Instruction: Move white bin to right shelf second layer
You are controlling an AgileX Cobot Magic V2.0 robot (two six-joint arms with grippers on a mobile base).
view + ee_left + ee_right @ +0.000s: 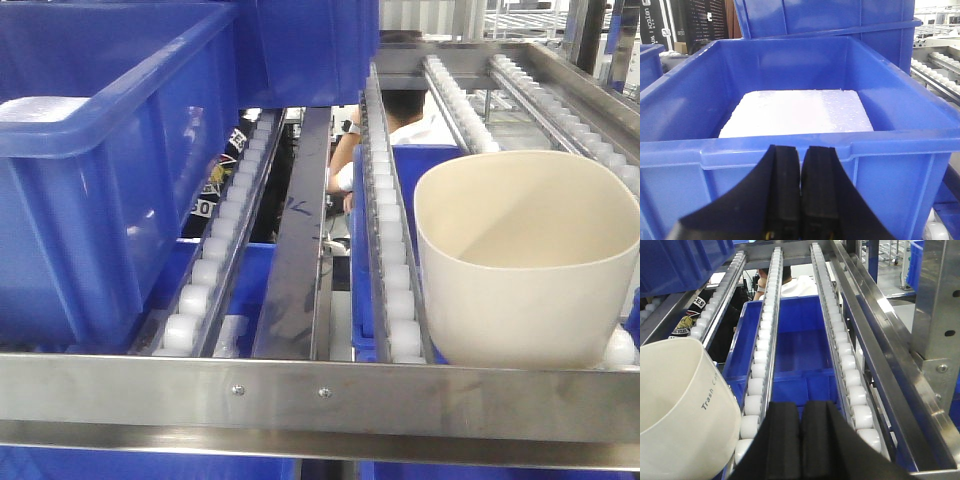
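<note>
My right gripper (pixel 800 440) is pressed closed and empty beside the white bin (pixel 525 265), which rests tilted on the rollers (pixel 395 290) and may slide or tip.

The white bin (pixel 525 270) is smooth cream plastic, lower right. The front rail (pixel 320 398) is brushed steel. The blue crate (pixel 800 150) is glossy plastic holding pebbly white foam (pixel 797 111).
</note>
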